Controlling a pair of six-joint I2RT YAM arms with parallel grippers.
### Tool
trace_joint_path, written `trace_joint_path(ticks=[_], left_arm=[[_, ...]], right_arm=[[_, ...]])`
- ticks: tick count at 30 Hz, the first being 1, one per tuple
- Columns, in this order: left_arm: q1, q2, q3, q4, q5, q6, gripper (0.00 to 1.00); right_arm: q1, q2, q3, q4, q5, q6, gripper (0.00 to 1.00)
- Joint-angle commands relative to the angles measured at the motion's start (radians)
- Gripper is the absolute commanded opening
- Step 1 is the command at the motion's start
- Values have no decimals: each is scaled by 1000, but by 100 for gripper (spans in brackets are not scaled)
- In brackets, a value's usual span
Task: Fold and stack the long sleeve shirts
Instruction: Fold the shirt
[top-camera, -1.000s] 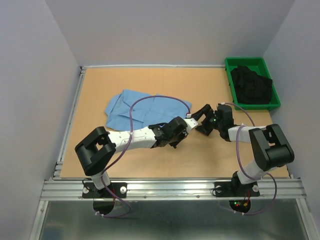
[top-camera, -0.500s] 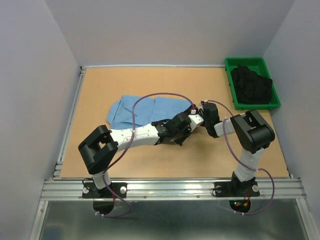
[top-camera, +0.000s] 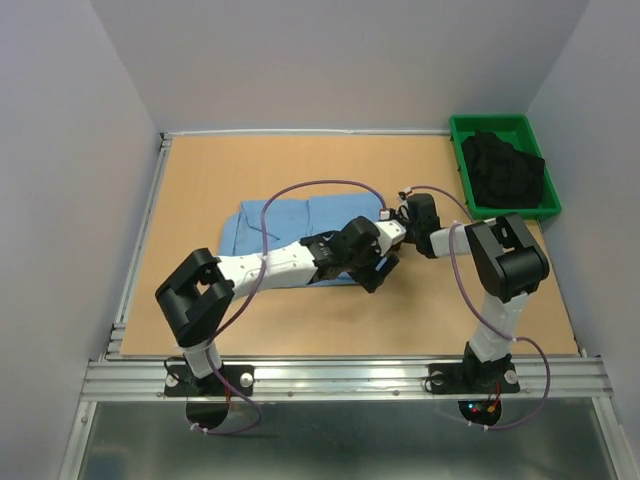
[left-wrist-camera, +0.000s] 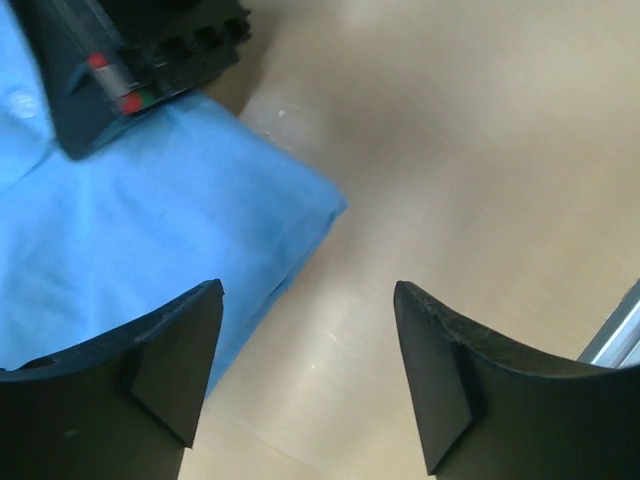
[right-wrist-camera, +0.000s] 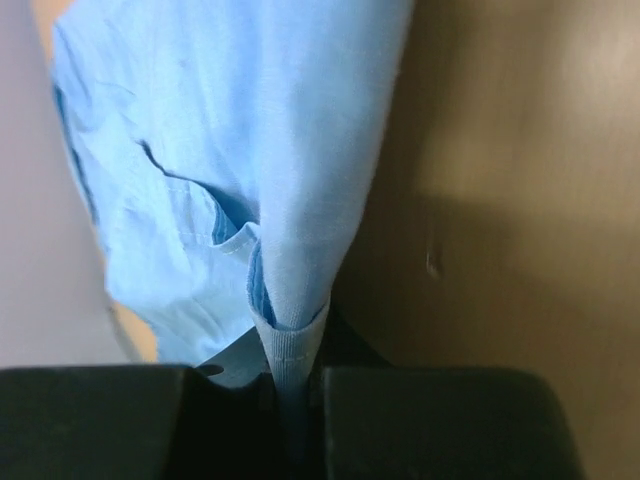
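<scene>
Lying lengthwise left-to-right: blue shirt (top-camera: 290, 225)

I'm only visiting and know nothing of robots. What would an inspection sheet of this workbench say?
Surface: tan wooden table.
Job's things: light blue shirt, partly folded, mid-table.
Clutter: green bin, far right corner, holding dark cloth.
Pincers: left pincer open above the shirt's corner; right pincer shut on a shirt fold.
Cables: purple cables loop along both arms.
Surroundings: grey walls; metal rail at near edge.
</scene>
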Motion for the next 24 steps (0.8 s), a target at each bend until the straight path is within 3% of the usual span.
trace_joint_path(ticks=[1,3,6,11,15,24], left_arm=[[57,-163,-17,40,16,-29,84],[147,-271,-82,55,19,-72,92],[250,-365,-168,119,47,-138,98],[494,-485,-343,186,58,-310,99],[680,-460,-388,167,45,-408,98],[769,-368,-492,218,139,-531,85]], right_arm=[[-30,-41,171,-377,9,-396,1],[-33,-61,244,-579,55,-526,1],[-33,-61,335,-710,110,-621,1],[-32,11,603,-1015,205,-847,1],[-33,63,735,-1128,351,-1003,1],[-14,136,953,-1240,555,-1144,4]])
